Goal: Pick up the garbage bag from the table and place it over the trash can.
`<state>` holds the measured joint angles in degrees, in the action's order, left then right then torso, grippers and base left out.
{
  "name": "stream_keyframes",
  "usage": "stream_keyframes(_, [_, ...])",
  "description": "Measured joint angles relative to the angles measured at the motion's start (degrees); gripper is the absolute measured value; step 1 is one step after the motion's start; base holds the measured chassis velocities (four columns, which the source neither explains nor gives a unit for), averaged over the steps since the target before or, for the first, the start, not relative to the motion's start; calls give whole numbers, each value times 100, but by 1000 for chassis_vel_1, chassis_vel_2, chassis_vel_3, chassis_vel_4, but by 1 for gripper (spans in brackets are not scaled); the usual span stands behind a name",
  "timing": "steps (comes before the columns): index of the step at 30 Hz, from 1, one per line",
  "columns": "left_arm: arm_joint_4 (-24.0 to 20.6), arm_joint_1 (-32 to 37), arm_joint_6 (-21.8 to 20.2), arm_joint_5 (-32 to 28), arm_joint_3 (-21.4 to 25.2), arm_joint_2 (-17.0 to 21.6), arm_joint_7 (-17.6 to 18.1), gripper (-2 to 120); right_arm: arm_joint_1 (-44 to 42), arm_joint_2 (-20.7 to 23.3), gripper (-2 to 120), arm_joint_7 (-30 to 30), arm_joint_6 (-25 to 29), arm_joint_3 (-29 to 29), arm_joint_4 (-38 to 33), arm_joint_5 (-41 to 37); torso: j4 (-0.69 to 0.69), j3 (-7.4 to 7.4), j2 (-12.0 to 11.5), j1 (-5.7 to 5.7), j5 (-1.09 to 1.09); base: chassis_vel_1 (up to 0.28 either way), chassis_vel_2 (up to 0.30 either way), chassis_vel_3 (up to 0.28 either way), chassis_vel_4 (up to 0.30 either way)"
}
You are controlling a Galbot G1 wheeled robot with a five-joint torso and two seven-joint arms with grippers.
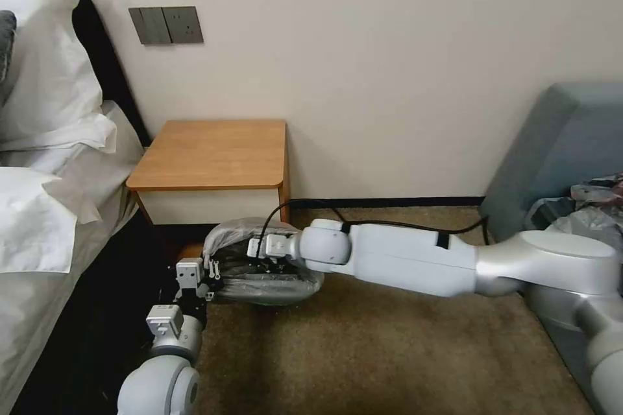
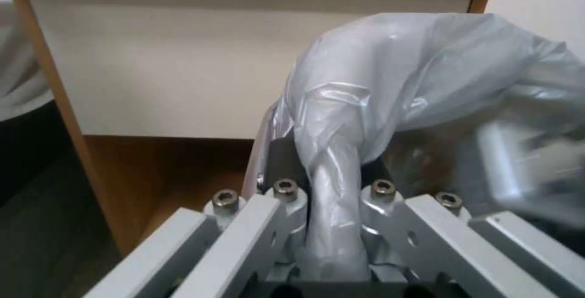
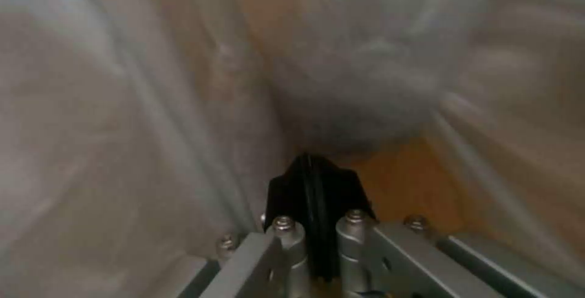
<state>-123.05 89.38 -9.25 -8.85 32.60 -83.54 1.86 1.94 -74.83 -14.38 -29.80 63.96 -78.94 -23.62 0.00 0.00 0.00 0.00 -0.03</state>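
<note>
The garbage bag is a translucent grey, wrinkled balloon low over the carpet, just in front of the table. My left gripper is at the bag's left edge; in the left wrist view this gripper is shut on a twisted strand of the garbage bag, before the table's white drawer front. My right arm reaches in from the right, its hand inside the bag. There my right gripper has its black fingers pressed together, with plastic film all round. The trash can is hidden.
A bed with white pillows stands close on the left of the table. A grey sofa with a pale plastic heap sits at the right. A black cable runs along the right arm. Bare brown carpet lies in front.
</note>
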Motion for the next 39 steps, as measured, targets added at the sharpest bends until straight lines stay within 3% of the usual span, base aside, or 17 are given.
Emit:
stream_keyframes(6, [-140, 110, -57, -30, -15, -79, 38, 4, -93, -362, 0, -20, 74, 154, 450, 159, -1, 0, 0, 0, 2, 0, 0, 0, 0])
stream_keyframes(11, [-165, 142, -133, -53, -13, -103, 95, 4, -173, -354, 0, -21, 114, 163, 454, 213, 1, 0, 0, -1, 3, 0, 0, 0, 0])
stream_keyframes(15, [-133, 111, -211, -111, 5, -115, 175, 4, -163, -35, 0, -15, 142, 53, 67, 208, 0, 0, 0, -1, 5, 0, 0, 0, 0])
stream_keyframes(17, [-74, 71, -288, -226, 16, -133, 234, 4, -234, 377, 0, 15, 171, -206, -501, 145, -1, 0, 0, -1, 4, 0, 0, 0, 0])
stream_keyframes(18, [-74, 71, -288, -226, 16, -133, 234, 4, -234, 377, 0, 15, 171, -206, -501, 145, -1, 0, 0, -1, 4, 0, 0, 0, 0])
stream_keyframes(20, [-12, 43, -423, -399, 16, -137, 343, 4, -463, 889, 0, 20, 190, -613, -1246, 94, -1, 0, 0, -1, 5, 0, 0, 0, 0])
stream_keyframes(21, [-12, 43, -423, -399, 16, -137, 343, 4, -463, 889, 0, 20, 190, -613, -1246, 94, -1, 0, 0, -1, 5, 0, 0, 0, 0])
stream_keyframes(23, [1, 34, -650, -653, 13, -123, 529, 4, -803, 1452, 0, 16, 253, -1183, -1941, 86, 1, -1, 0, -1, 5, 0, 0, 0, 0])
stream_keyframes(24, [1, 34, -650, -653, 13, -123, 529, 4, -803, 1452, 0, 16, 253, -1183, -1941, 86, 1, -1, 0, -1, 5, 0, 0, 0, 0])
stream_keyframes(27, [-87, 25, -1079, -1318, 8, -45, 771, 4, -1729, 2340, 0, 148, 321, -2546, -2967, -40, -2, 0, 1, -1, 5, 0, 0, 0, 0])
stream_keyframes(28, [-87, 25, -1079, -1318, 8, -45, 771, 4, -1729, 2340, 0, 148, 321, -2546, -2967, -40, -2, 0, 1, -1, 5, 0, 0, 0, 0])
stream_keyframes(30, [-186, -20, -1526, -1936, 44, 97, 777, 4, -2542, 2924, 3, 659, 463, -3424, -3709, -453, -2, -1, 1, -1, 5, 0, 0, 0, 0])
stream_keyframes(31, [-186, -20, -1526, -1936, 44, 97, 777, 4, -2542, 2924, 3, 659, 463, -3424, -3709, -453, -2, -1, 1, -1, 5, 0, 0, 0, 0])
stream_keyframes(33, [-195, -123, -1912, -2415, 96, 222, 777, 4, -3481, 3219, 14, 1078, 621, -4553, -4209, -788, -3, -2, 1, -1, 5, 0, 0, 0, 0])
stream_keyframes(34, [-195, -123, -1912, -2415, 96, 222, 777, 4, -3481, 3219, 14, 1078, 621, -4553, -4209, -788, -3, -2, 1, -1, 5, 0, 0, 0, 0])
stream_keyframes(35, [-181, -186, -2105, -2583, 107, 298, 777, 4, -3937, 3242, 18, 1187, 729, -5101, -4321, -869, -1, -2, 1, -1, 5, 0, 0, 0, 0])
stream_keyframes(39, [-115, -235, -2422, -2875, 42, 520, 662, 4, -5207, 3008, 35, 1570, 895, -6537, -4449, -1183, -1, -1, 1, -1, 6, 0, 0, 0, 0])
